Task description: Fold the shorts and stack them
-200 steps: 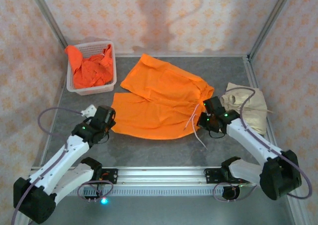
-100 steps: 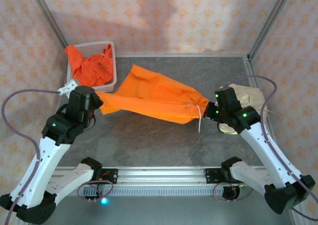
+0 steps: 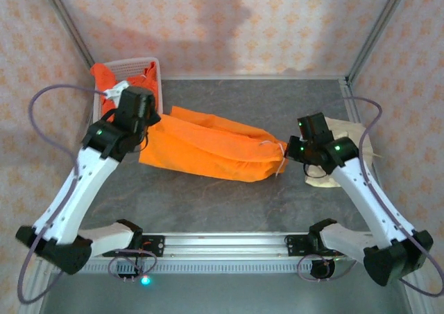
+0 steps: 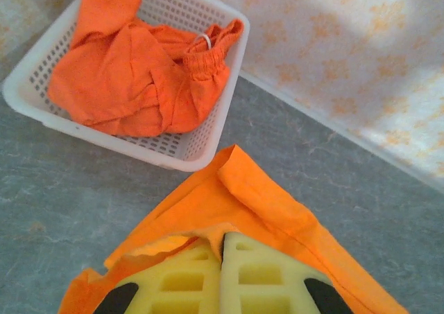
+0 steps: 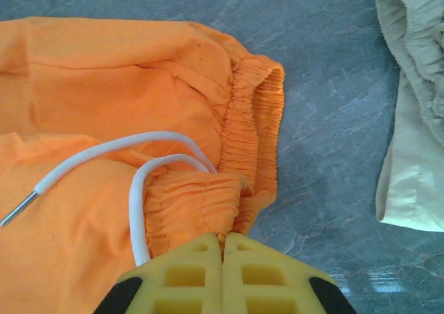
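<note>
Though faint overhead, shorts' (image 3: 208, 147) drawstring (image 5: 136, 217) wrist-close.

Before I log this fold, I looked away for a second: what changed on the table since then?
The left gripper and right gripper, shut on the orange shorts, carried them up and a little toward the far side; the left ended beside the basket. The shorts went from spread flat to a narrow hanging band. Basket and beige shorts stayed put.
</note>
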